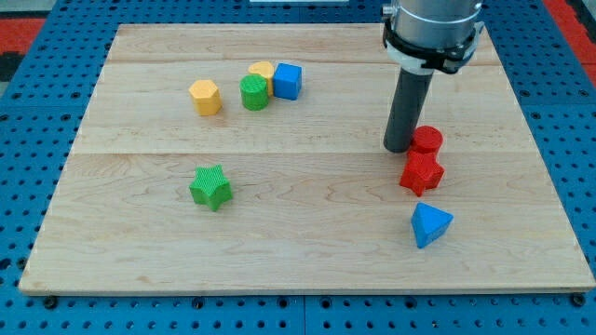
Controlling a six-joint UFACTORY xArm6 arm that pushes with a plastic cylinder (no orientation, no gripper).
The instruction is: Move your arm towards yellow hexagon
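The yellow hexagon (205,96) sits alone at the view's upper left of the wooden board. My tip (399,148) rests on the board at the view's right, far to the right of the hexagon and touching or just left of a red cylinder (427,140). A second yellow block (262,72), its shape partly hidden, lies behind a green cylinder (254,92) and next to a blue cube (288,81).
A red star-shaped block (422,173) lies just below the red cylinder. A blue triangular block (429,224) lies below that. A green star (211,187) sits at the lower left. The wooden board (307,261) lies on a blue pegboard (28,140).
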